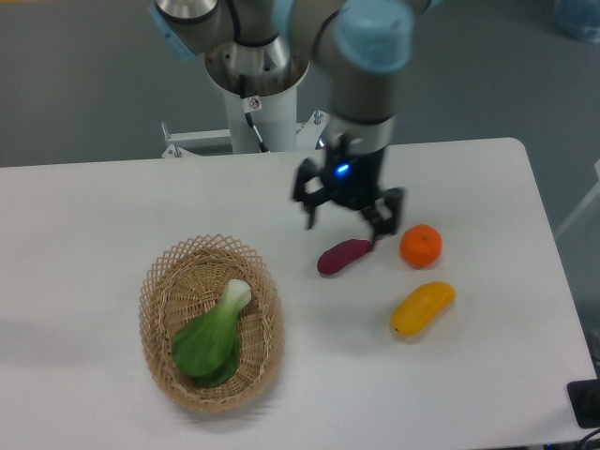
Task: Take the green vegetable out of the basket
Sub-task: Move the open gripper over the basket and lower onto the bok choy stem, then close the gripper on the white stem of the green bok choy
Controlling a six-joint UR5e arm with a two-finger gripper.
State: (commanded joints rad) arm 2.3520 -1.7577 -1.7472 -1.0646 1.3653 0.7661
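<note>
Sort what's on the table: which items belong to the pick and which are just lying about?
Part of the job:
- green vegetable, lying in the basket
- gripper, open, over the table right of the basket

Lying about:
- purple vegetable
- orange
- yellow fruit

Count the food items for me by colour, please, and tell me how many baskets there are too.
Green: 1, the bok choy in the basket
Purple: 1, the purple vegetable
Orange: 1, the orange fruit
Yellow: 1, the yellow fruit
Baskets: 1, the wicker basket
Total: 4 foods and 1 basket, 5 things
</note>
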